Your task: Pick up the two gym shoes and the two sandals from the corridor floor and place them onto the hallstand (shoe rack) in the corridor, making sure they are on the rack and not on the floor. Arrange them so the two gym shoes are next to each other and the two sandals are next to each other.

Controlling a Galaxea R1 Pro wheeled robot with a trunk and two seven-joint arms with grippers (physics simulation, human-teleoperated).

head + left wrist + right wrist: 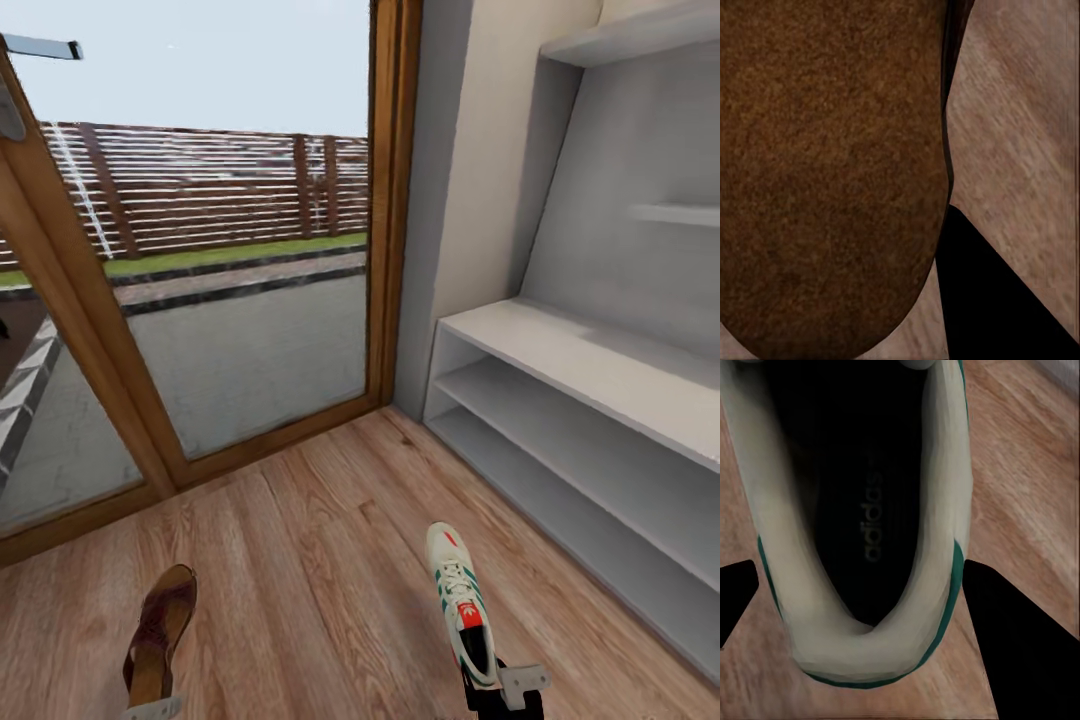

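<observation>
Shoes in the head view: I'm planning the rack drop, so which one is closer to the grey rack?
The white trainer with green stripes, at the right gripper; the brown sandal lies farther from the rack, toward the glass door.

Legible text: the word "adidas", pale lettering on the dark insole of the gym shoe point(862, 510), read in the right wrist view. A red tongue patch carries a white mark, too small to read.

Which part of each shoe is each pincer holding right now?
Right pincer grips the gym shoe at its heel; left pincer the sandal, also at the heel.
</observation>
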